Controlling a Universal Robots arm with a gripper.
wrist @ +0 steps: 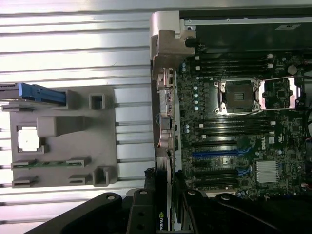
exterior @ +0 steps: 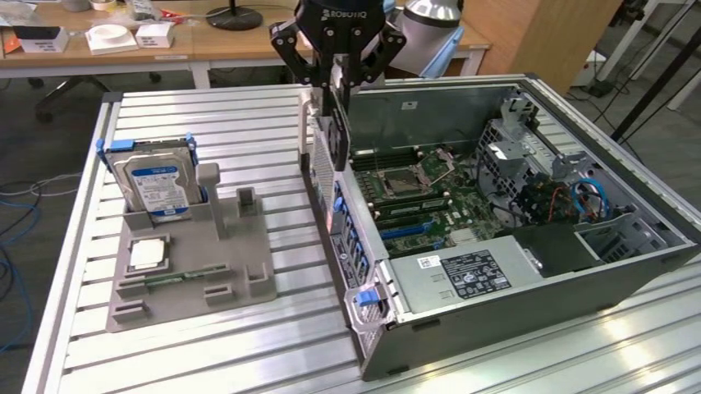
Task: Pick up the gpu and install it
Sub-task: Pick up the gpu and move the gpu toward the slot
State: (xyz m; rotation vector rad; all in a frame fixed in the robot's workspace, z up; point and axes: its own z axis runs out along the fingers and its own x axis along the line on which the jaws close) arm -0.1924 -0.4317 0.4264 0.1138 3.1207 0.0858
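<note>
I'm working in what looks like a robotics lab or test workshop. The bench is a slotted aluminium table (exterior: 208,115) carrying an opened computer case (exterior: 613,275) at four o'clock and a grey parts fixture (exterior: 235,246) at eight. My gripper (exterior: 337,92) is clamped on a bare gpu (exterior: 327,156) at twelve. Behind, at eleven o'clock, wooden desks (exterior: 252,43) hold small white boxes (exterior: 112,37). Loose cables (exterior: 16,205) trail on the floor at nine.
</note>
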